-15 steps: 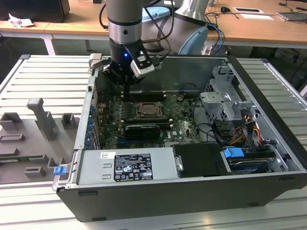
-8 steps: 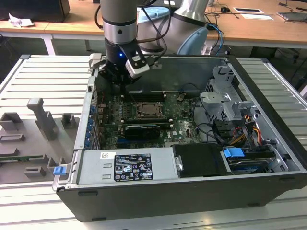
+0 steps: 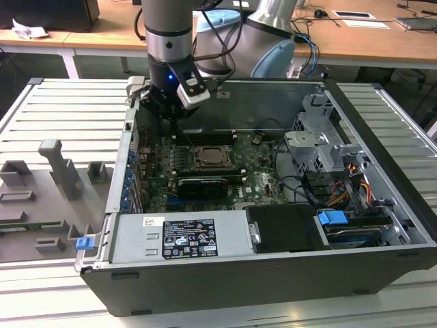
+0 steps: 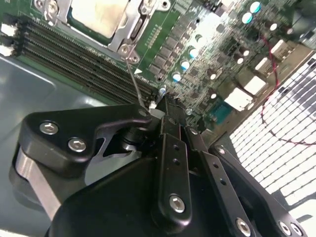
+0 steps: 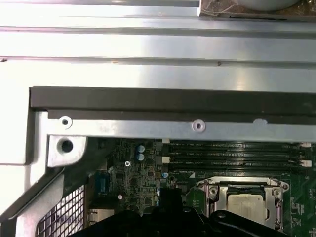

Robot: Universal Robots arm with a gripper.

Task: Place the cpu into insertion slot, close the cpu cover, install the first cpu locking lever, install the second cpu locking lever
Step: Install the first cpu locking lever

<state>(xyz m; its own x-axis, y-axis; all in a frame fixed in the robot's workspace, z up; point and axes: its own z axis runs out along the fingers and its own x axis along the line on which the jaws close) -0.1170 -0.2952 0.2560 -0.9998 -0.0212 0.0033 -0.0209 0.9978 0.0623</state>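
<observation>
Pincer (image 4: 167,103) is clenched, tips together, sitting low inside the case (image 3: 382,205) just over the board (image 4: 212,54). Closed tips make a narrow tool, which I think is why it's shaped like that here: there's little room between socket and connectors.

Right at the tips is the free end of a thin wire lever (image 4: 137,81). It runs from there back to a corner of the slot (image 5: 211,190). I can't tell whether the end is pinched between the pads or only pushed by them. That end is the only handle the lever offers, so the contact point makes sense. The lever looks raised off the board, so I judge it unlatched, and I can't say which of the two it is.

The slot is just beside the pincer; from the exterior view's side the pincer (image 3: 179,139) is on its left. The cpu (image 4: 98,15) lies flat inside it, pale top up. The cover (image 4: 124,39) is down over it, with the cpu showing through the window in both wrist views. I read seating and cover as done, with lever work in hand.

Further out, the memory slots (image 4: 74,59) run along the socket's far side, then comes the case wall (image 5: 148,98).
</observation>
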